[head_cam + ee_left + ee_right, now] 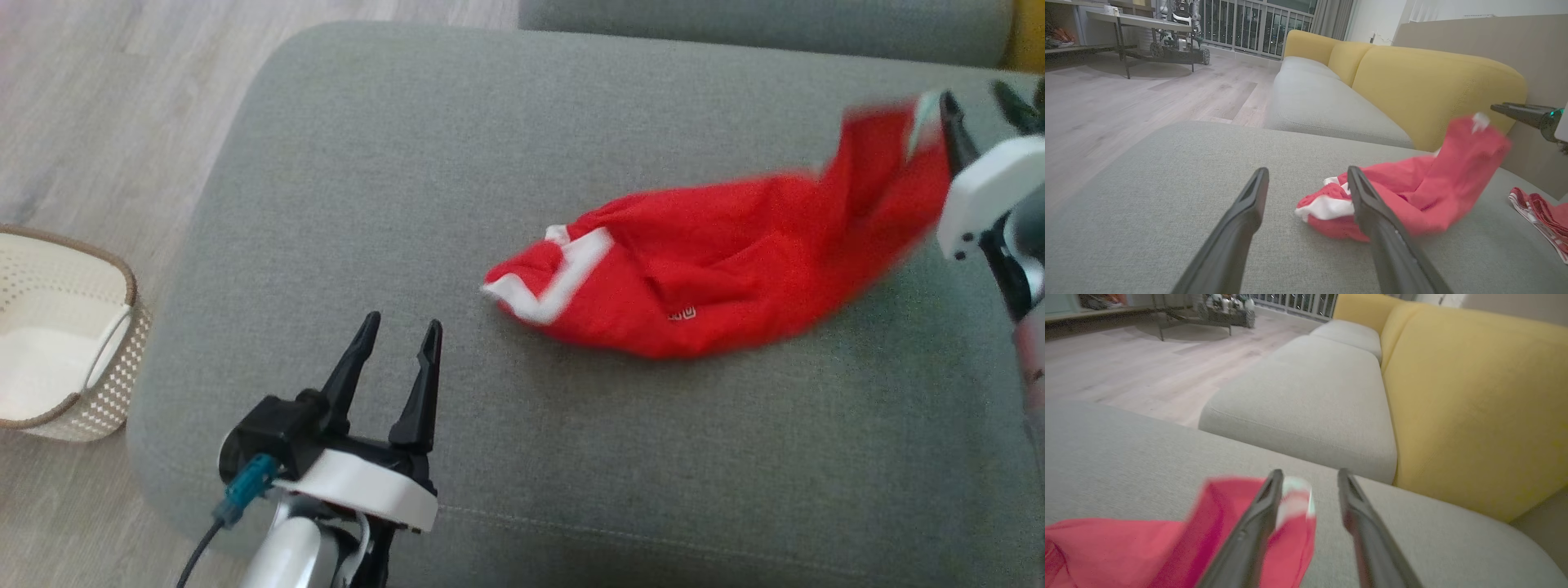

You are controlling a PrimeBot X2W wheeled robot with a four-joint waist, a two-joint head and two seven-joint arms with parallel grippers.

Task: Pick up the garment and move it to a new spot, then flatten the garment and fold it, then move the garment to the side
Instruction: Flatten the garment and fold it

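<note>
Head view: red garment [718, 269] lay right of centre on the grey cushion [367, 163], bare fabric leftward to its rounded edge; left gripper [404, 322] spread, empty. Left wrist: another red cloth [1539, 212] nearby. Right wrist: right gripper [1308, 471] parted, garment's lifted end at one finger.

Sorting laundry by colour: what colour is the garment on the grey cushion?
The garment is red with white trim, clearest in the head view.

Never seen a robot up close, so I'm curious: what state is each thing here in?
Left fingers: open, empty, above the grey cushion.
Right fingers: parted, the red garment's end still between them.
Red garment: crumpled, unfolded, one end raised between the right fingers.
Basket: upright on the floor.
Striped cloth: lying rumpled on the cushion.
</note>
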